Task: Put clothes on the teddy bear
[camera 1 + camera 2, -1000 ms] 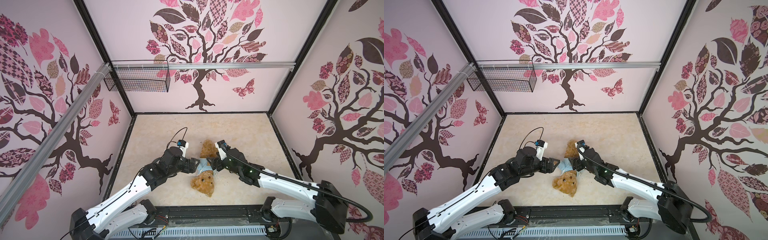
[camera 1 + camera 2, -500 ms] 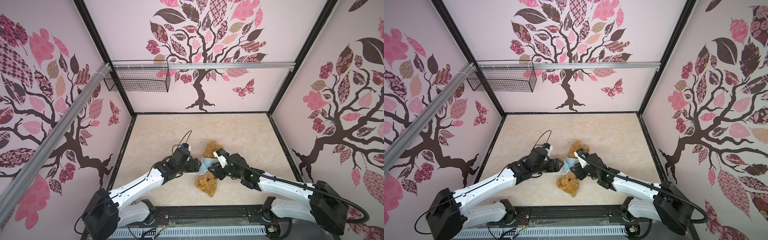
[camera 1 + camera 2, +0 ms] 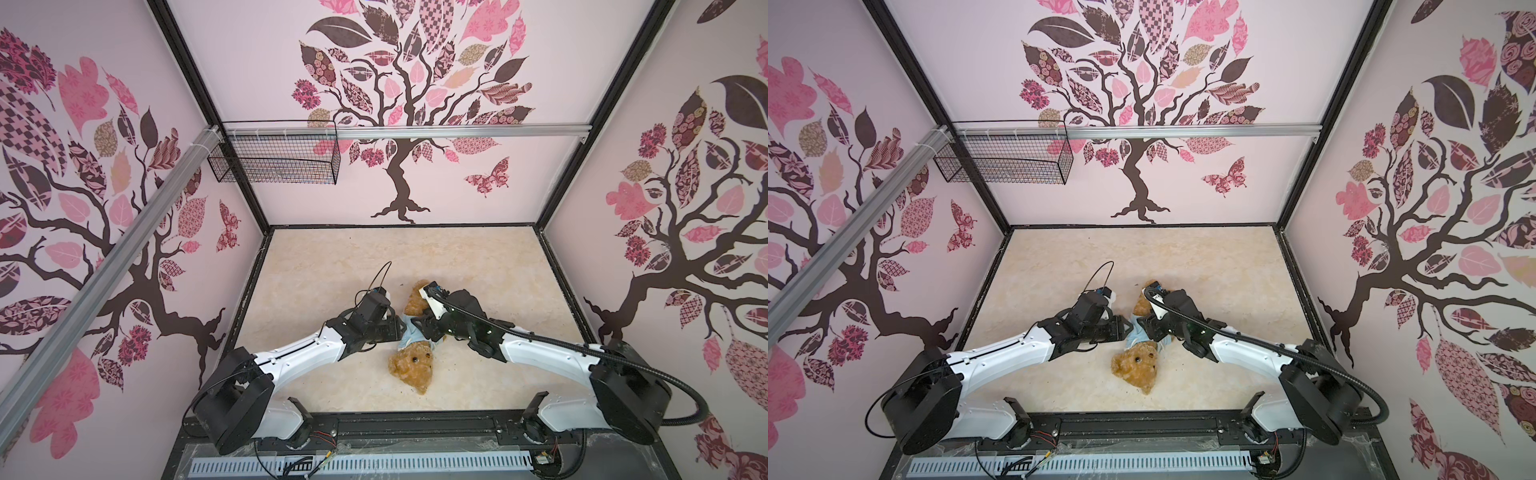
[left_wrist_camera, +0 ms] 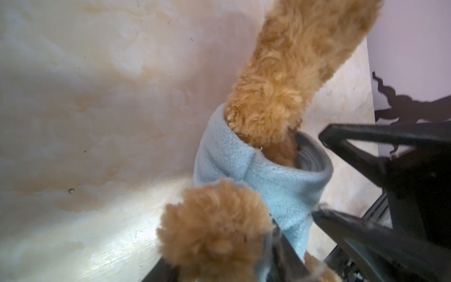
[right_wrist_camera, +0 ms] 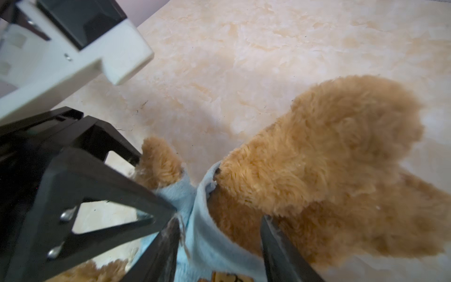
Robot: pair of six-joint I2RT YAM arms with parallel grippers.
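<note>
On the beige tabletop (image 3: 332, 270), lower centre, the teddy bear (image 3: 413, 365) looks soft and light; we'd pinch its shirt (image 3: 409, 336). We cannot tell whether the left gripper (image 3: 400, 328) or the right gripper (image 3: 419, 325) grips.

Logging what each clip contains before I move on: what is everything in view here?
bear: one, golden-brown, lying at the table's front middle, head toward the front edge.
shirt: one, light blue, around the bear's body, a paw out of one sleeve.
basket: one, black wire, hung in the back-left corner.
rails: two, silver, along the back and left walls.
table: one, cream marbled, between the walls.
tree decals: three, pink and brown, one on each wall.
left gripper: one, black, at the shirt's left side, grip unclear.
right gripper: one, black, at the shirt's right side, grip unclear.
</note>
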